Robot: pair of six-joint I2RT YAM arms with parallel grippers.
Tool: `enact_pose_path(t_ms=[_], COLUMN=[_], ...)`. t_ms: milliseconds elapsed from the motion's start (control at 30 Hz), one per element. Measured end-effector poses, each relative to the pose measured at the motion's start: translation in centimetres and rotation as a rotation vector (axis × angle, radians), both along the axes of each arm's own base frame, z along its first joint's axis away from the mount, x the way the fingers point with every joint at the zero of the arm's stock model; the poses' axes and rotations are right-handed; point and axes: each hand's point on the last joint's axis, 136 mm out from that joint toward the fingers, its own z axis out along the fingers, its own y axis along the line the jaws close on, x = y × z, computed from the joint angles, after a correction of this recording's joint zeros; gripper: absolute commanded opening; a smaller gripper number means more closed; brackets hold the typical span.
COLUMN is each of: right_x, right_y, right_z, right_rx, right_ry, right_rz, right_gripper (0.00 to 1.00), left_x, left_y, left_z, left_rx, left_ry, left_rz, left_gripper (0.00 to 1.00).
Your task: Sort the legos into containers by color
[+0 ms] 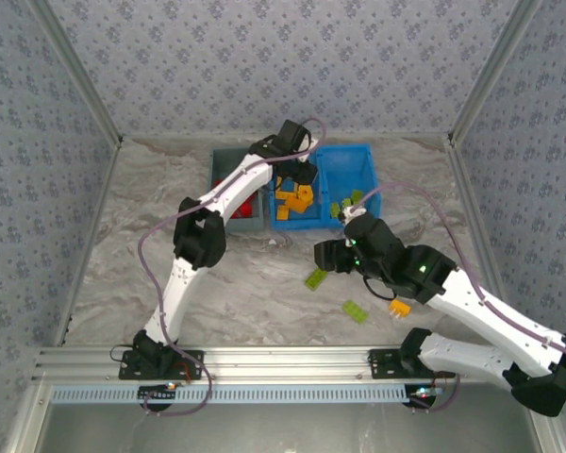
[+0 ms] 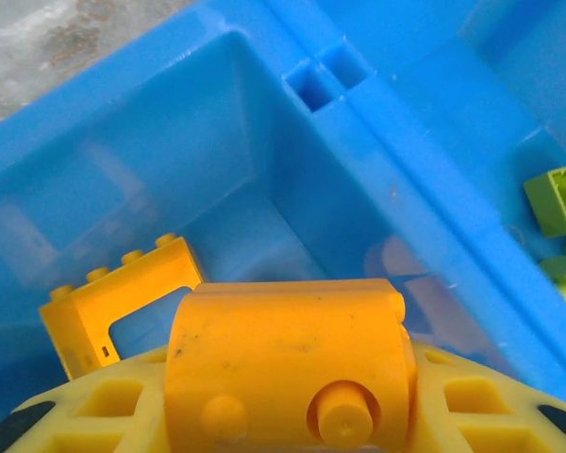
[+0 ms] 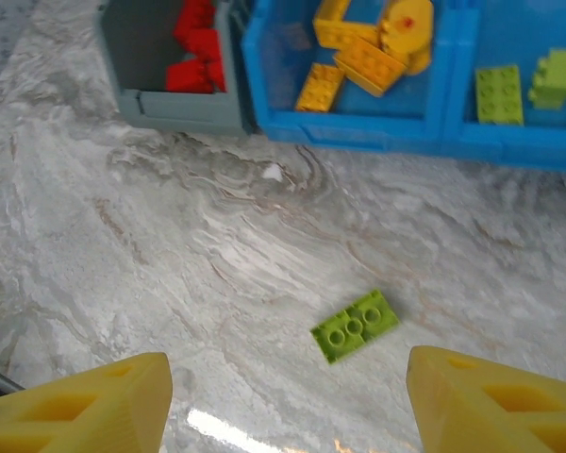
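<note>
Though nearly done, needs more picks off the table (image 1: pixel 113 274). At the far side, blue bin (image 1: pixel 357 157) on the right: orange bricks (image 1: pixel 292 203) in its left part, green bricks (image 3: pixel 498 92) in its right part. Just left of it, gray bin (image 1: pixel 228 225) with red bricks (image 3: pixel 196 57). Over the orange part, left gripper (image 2: pixel 288 420), loosening its hold on an orange brick (image 2: pixel 288 330), looks ready to drop it. Nearer, right gripper (image 3: pixel 285 382), spread wide, holding nothing. Down below it, a bit right of the middle, flat on the table: lime green brick (image 3: pixel 355 325). Long side slanted, near-left to far-right. Probably calls for a small wrist turn, then straight down. Closest to the right arm, well apart from the left.
</note>
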Motion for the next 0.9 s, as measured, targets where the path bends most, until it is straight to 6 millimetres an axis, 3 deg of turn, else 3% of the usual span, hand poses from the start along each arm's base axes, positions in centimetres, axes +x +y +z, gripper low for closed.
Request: enact_pose_path(t_ms=[200,433,667,900], right_x=[2.1,5.0,5.3,4.8], right_y=[3.0,3.8,3.7,3.0], right_z=[-1.1,-1.0,-1.5,-2.4], right_rx=[-0.163,-0.196,-0.202,-0.210], right_ry=[-0.162,-0.267,-0.259,-0.212], right_rz=[0.004,-0.080,-0.102,-0.130], right_gripper=[0.72,0.72,0.72,0.72], left_x=[0.3,0.4,0.7,0.9], left_y=[0.6,-0.2,-0.7,-0.5], left_z=[-0.9,-0.8,-3.2,-3.5], left_rx=[-0.032,-0.082,-0.081,-0.074], left_ry=[0.029,0.028,0.057,0.062], left_rz=[-0.107,-0.186,-0.195,-0.169], left_gripper=[0.46,0.48,0.62,0.65])
